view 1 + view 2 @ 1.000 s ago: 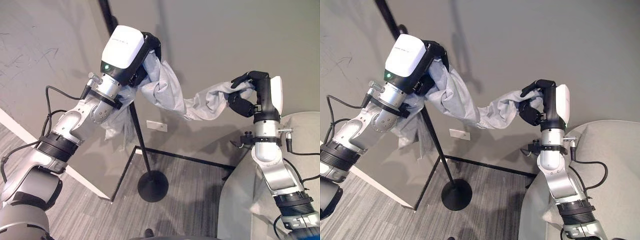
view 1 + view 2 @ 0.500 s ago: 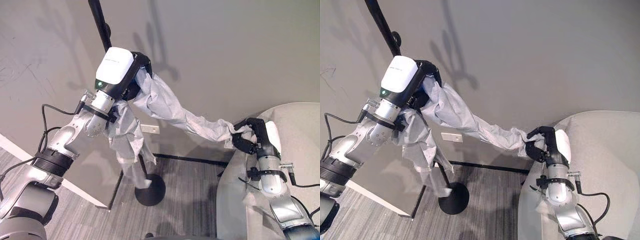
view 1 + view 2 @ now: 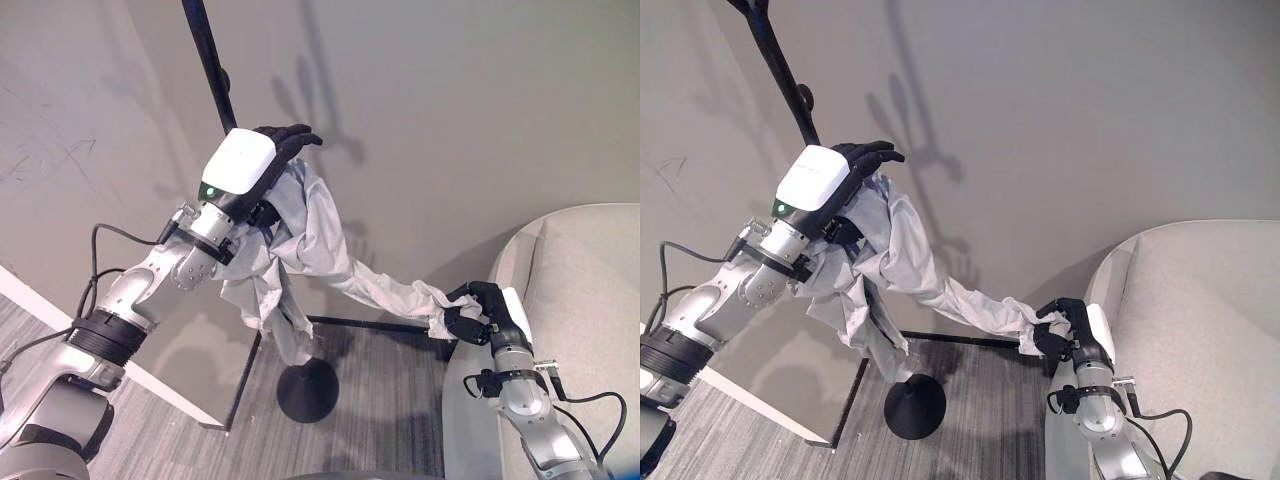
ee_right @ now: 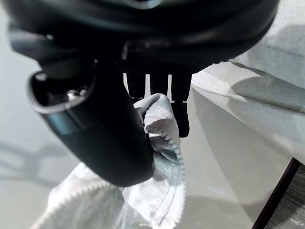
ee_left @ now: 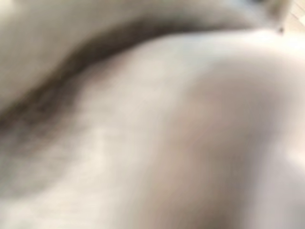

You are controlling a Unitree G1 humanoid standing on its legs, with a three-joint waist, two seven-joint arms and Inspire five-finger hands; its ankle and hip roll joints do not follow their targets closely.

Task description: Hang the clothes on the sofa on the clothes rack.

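A pale grey garment (image 3: pixel 310 225) hangs against the black pole of the clothes rack (image 3: pixel 210 60), its body bunched under my left hand (image 3: pixel 283 137). That hand is raised by the pole with its fingers stretched out straight above the cloth. Cloth lies right up against the left wrist view (image 5: pixel 152 124). One long sleeve runs down and to the right to my right hand (image 3: pixel 470 320), low beside the sofa's edge. In the right wrist view the thumb (image 4: pixel 95 133) and fingers pinch the sleeve's hem (image 4: pixel 162 124).
The rack's round black base (image 3: pixel 308 390) stands on the grey carpet. A light grey sofa (image 3: pixel 590 300) curves in at the right. A grey wall is behind, and a white-edged panel (image 3: pixel 40 300) slants along the lower left.
My left hand's fingers have straightened out over the garment, which now hangs lower by the pole. My right hand has dropped with the sleeve to the sofa's edge.
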